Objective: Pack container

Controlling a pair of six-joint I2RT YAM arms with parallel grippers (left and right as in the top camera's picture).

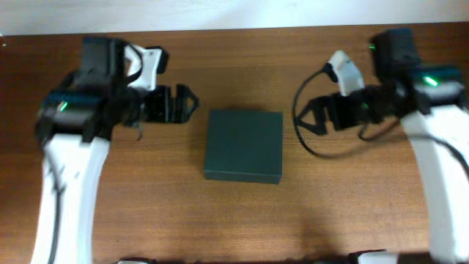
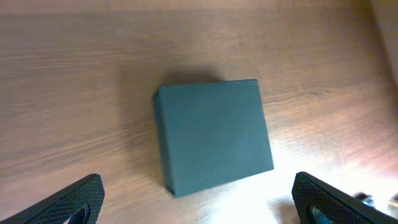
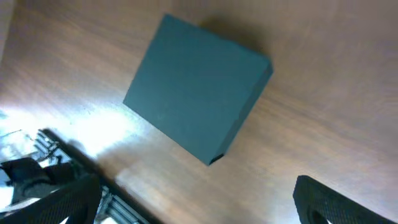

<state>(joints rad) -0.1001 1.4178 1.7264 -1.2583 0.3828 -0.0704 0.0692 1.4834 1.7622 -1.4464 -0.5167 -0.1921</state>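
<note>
The container (image 1: 244,144) is a dark green matte box with its lid shut, flat on the wooden table at the centre. It also shows in the left wrist view (image 2: 212,134) and in the right wrist view (image 3: 196,87). My left gripper (image 1: 189,103) is open and empty, held to the left of the box and apart from it; its fingertips frame the bottom of the left wrist view (image 2: 199,202). My right gripper (image 1: 306,119) is open and empty, held to the right of the box and apart from it; it shows in the right wrist view (image 3: 199,202).
The wooden table (image 1: 242,220) spreads around the box. A pale wall runs along the far edge (image 1: 234,11). The table's front edge with metal framing shows in the right wrist view (image 3: 37,155). No hand tools show.
</note>
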